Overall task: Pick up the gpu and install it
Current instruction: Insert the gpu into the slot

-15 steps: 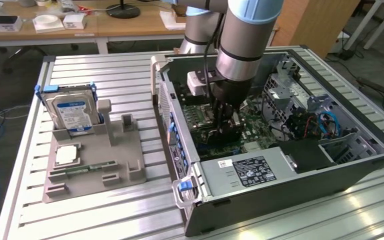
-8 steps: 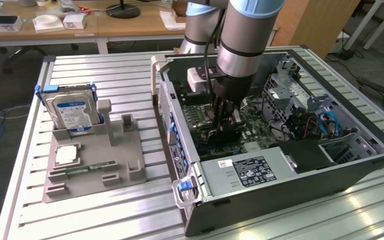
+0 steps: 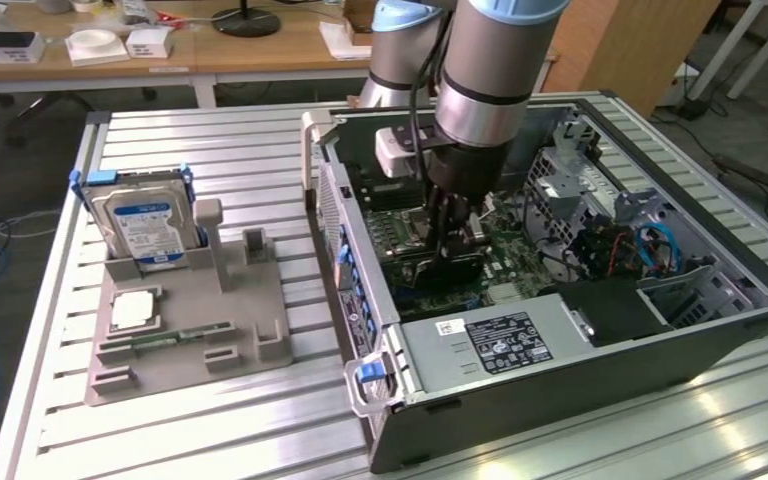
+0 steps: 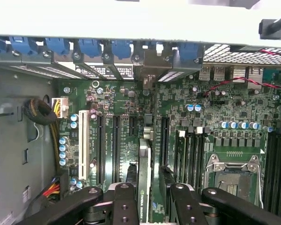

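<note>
Jaws clamp the gpu (image 4: 144,187) edge-on over the motherboard (image 4: 178,117) (wrist view); hard drive (image 3: 144,222) outside.

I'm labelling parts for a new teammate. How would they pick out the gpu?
Look inside the open computer case, at the green motherboard. The gpu stands on edge between the gripper fingers, a thin dark card above black slots, unlike the white slot beside them.

Even bright indoor light, glare on the metal table (image 3: 704,420), overexposed case edge (image 4: 131,18), dim case interior.
</note>
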You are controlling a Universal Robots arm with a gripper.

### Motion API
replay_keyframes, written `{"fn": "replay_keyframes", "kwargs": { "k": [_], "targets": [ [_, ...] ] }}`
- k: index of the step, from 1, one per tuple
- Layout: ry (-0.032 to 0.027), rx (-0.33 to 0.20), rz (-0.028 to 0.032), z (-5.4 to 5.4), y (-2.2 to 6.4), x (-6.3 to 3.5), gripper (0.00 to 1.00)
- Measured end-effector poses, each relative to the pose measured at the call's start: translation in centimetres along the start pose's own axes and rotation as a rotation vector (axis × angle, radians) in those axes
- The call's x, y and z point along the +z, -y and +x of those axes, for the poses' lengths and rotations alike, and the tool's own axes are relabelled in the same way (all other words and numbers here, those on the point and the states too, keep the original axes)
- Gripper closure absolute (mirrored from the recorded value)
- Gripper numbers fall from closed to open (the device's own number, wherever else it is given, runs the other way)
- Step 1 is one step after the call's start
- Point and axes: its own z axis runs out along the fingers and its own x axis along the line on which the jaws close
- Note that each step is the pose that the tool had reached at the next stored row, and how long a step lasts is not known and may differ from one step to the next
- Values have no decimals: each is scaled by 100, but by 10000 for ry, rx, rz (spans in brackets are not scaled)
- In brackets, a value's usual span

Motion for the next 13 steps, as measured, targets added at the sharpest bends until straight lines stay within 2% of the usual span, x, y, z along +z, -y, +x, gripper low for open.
{"fn": "replay_keyframes", "kwargs": {
  "k": [2,3,4,7,13],
  "targets": [
    [0,0,0,0,0,-1,68],
    [-1,0,0,0,0,-2,75],
    [-2,0,-2,0,0,-3,75],
    [-2,0,-2,0,0,-3,90],
    [-2,0,-2,0,0,-3,90]
  ]
}}
